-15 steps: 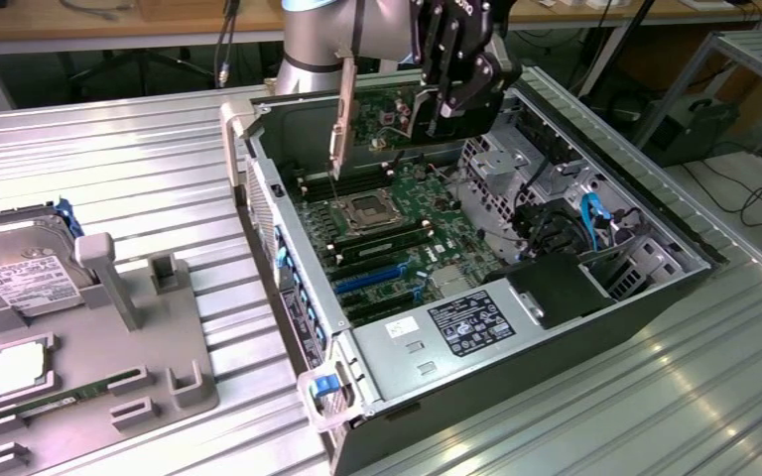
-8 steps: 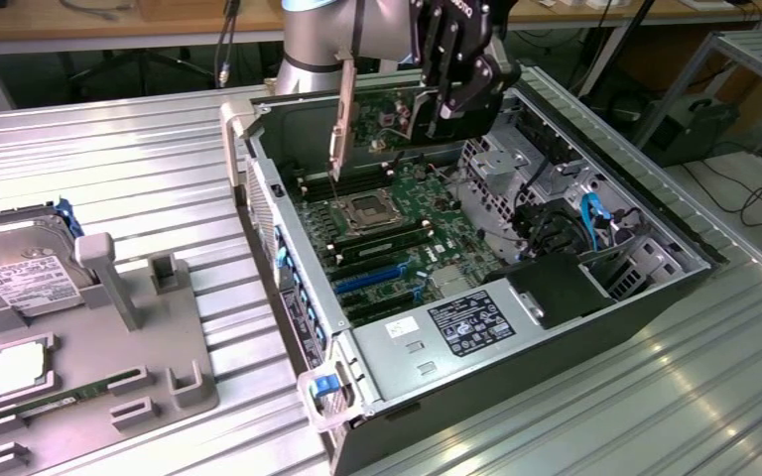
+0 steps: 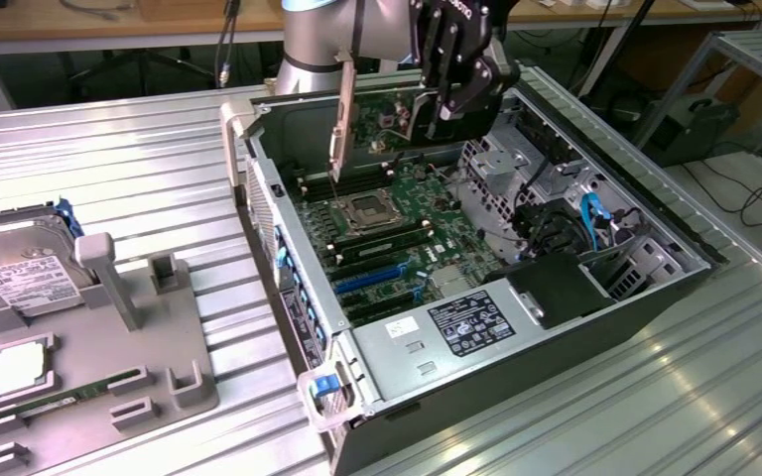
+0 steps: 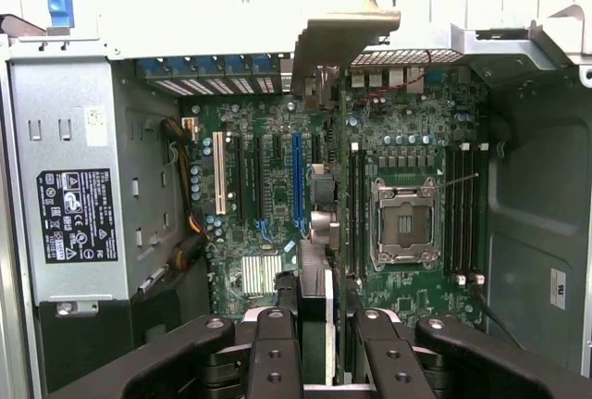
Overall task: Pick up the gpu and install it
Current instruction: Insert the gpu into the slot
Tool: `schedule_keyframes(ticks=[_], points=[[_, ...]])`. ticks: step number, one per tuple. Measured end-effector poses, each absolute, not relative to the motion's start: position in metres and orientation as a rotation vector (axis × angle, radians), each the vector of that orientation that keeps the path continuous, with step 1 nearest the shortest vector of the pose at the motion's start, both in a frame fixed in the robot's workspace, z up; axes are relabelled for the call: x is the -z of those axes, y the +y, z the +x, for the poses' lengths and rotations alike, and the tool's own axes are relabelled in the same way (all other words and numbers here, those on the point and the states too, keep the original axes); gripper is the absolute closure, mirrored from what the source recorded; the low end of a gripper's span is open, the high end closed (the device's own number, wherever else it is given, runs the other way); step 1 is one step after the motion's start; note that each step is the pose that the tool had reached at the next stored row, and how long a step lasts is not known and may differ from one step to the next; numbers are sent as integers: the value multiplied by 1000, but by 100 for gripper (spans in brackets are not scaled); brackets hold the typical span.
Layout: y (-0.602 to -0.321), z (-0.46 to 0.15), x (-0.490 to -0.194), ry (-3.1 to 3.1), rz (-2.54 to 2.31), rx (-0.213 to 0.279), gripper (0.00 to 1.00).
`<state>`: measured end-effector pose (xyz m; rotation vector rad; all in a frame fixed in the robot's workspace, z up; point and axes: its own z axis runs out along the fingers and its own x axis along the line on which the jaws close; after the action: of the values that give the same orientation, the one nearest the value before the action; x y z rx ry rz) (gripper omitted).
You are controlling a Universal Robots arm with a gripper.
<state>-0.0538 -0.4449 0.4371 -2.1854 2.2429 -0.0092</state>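
My gripper [image 3: 454,94] is shut on the gpu [image 3: 384,111] and holds it in the air above the far end of the open computer case [image 3: 673,228]. The card hangs on edge with its silver bracket [image 3: 342,109] pointing down at the exterior view's left. In the wrist view the gpu [image 4: 319,242] is seen edge-on, running away from the black fingers [image 4: 275,348] to its bracket [image 4: 344,33]. It hangs over the motherboard between the blue slot [image 4: 298,177] and the CPU socket [image 4: 404,223], and touches neither.
Blue expansion slots [image 3: 374,283] lie on the motherboard near the power supply [image 3: 467,322]. The drive cage and cables [image 3: 579,233] fill the case's right side. A grey fixture [image 3: 103,357] at the exterior view's left holds a hard drive [image 3: 24,273] and a RAM stick [image 3: 70,397].
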Motion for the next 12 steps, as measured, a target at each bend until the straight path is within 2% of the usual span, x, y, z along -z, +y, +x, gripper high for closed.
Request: schedule_keyframes(ticks=[12], points=[[-445,-54,-434,2243,-2185,9,72]])
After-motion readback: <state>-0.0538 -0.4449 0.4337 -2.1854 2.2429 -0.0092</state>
